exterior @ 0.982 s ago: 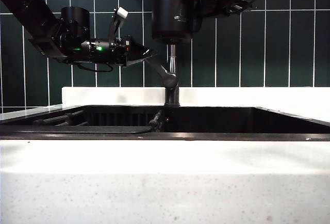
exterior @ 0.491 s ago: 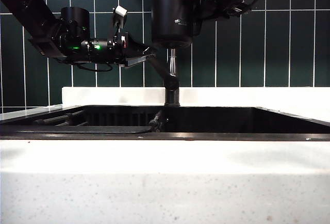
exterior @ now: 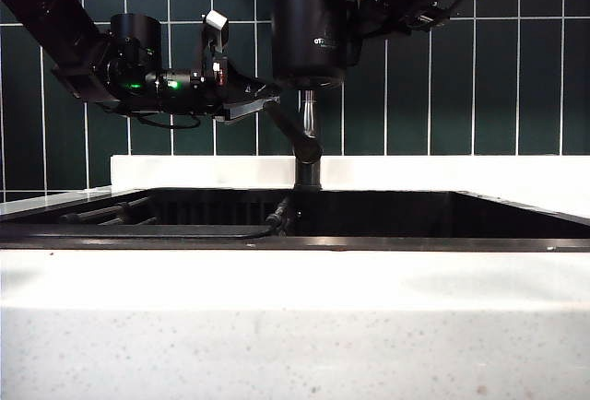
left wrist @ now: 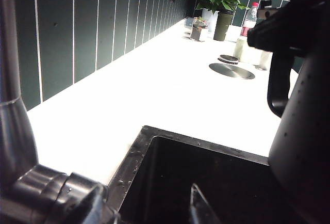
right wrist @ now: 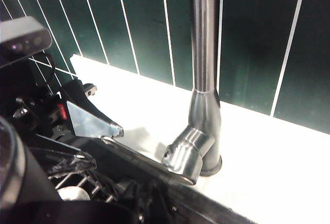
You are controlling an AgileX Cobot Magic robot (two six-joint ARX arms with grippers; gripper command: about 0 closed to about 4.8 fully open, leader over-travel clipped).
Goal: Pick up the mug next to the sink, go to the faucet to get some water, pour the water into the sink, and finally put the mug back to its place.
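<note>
Exterior view: over the last second the left gripper [exterior: 263,100] has turned at the wrist, so its spread fingers now lie flatter, right at the tip of the faucet's [exterior: 307,137] lever, which has swung a little higher than before. The mug [exterior: 309,27] hangs upright above the sink [exterior: 369,220] in front of the faucet pipe, a touch lower than a second ago, clamped by the right gripper [exterior: 355,13] behind it. No water shows falling yet.

Left wrist view: the two fingertips [left wrist: 198,211] stand wide apart with nothing between them; the faucet base [left wrist: 31,182] sits beside one, the mug [left wrist: 304,131] beyond the other, the bench [left wrist: 170,90] stretching away behind.

Right wrist view: the left gripper's finger [right wrist: 95,123] rests along the lever [right wrist: 149,159], touching or nearly so; the right gripper's own fingers are hidden by the mug body [right wrist: 20,182].

The lever work looks under way, so filling should follow.
</note>
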